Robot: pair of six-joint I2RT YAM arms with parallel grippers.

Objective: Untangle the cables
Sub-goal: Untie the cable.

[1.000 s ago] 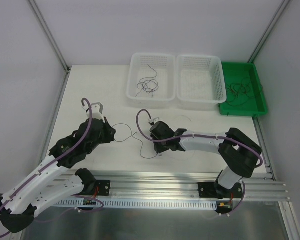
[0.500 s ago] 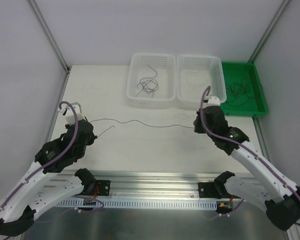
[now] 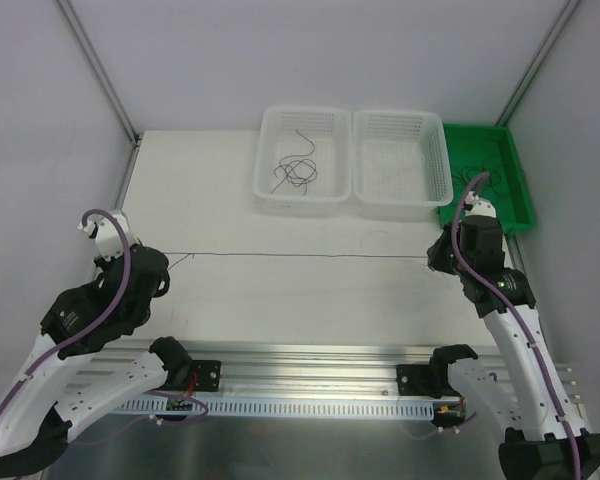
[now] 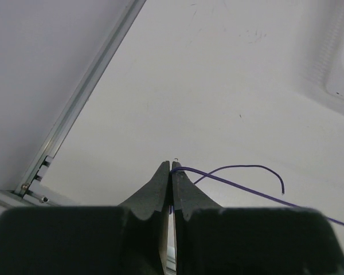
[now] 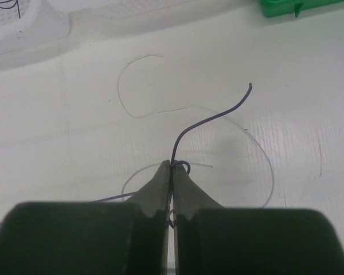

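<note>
Top external: taut cable (image 3: 300,256) strung between left gripper (image 4: 171,169) near counter's left edge and right gripper (image 5: 171,167) near right edge. Both clamped tight on cable ends.

The bench (image 3: 210,190) carries three containers in the upper part of the overhead view. Two are white, the left basket (image 3: 305,110) and the right basket (image 3: 398,113), and one is a green tray (image 3: 521,170) at the far right. There are two arms, the left arm (image 3: 100,300) and the right arm (image 3: 515,335), and so two end effectors: the left end effector (image 3: 166,266) and the right end effector (image 3: 436,258). One stretched cable (image 3: 300,255) crosses the middle between them. There are two bunches of dark cables, the first bunch (image 3: 295,172) in the left basket and the second bunch (image 3: 477,182) in the green tray. The strands in each cannot be counted. In the right wrist view faint marks and shadows lie on the bench.
</note>
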